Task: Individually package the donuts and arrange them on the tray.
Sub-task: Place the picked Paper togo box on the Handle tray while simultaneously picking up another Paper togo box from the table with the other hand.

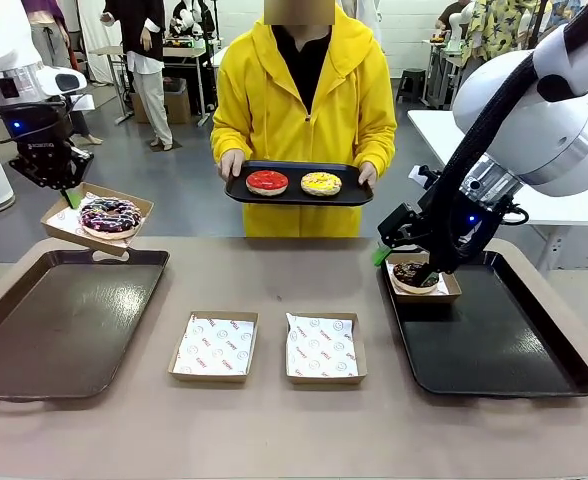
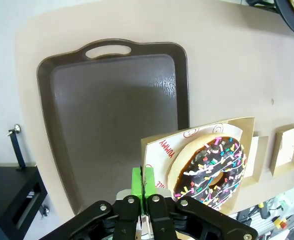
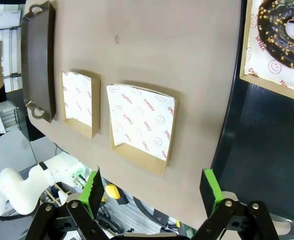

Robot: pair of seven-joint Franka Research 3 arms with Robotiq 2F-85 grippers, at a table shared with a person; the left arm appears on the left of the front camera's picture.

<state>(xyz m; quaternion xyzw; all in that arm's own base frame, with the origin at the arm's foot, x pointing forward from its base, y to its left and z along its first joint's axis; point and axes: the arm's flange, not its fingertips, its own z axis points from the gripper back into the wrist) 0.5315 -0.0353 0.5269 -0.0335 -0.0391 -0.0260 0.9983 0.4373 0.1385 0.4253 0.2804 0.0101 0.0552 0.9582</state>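
My left gripper [image 1: 71, 197] is shut on the edge of a shallow cardboard box [image 1: 66, 217] and holds it in the air over the far end of the left tray [image 1: 64, 320]. In that box lies the dark iced donut with sprinkles [image 1: 111, 215]. The left wrist view shows the green pads [image 2: 143, 184] pinching the box rim [image 2: 187, 137] beside the donut [image 2: 212, 167]. My right gripper [image 1: 402, 262] is open in the air, off to the side of a box holding the chocolate donut [image 1: 415, 274], which rests on the right tray [image 1: 494, 340]. Its fingers [image 3: 94, 192] stand wide apart, clear of that donut [image 3: 287, 25].
A person in yellow holds a black tray [image 1: 299, 195] with a red donut [image 1: 267, 182] and a yellow donut [image 1: 321, 183] at the far edge. Two empty paper-lined boxes [image 1: 214, 347] [image 1: 323, 348] sit mid-table between the trays.
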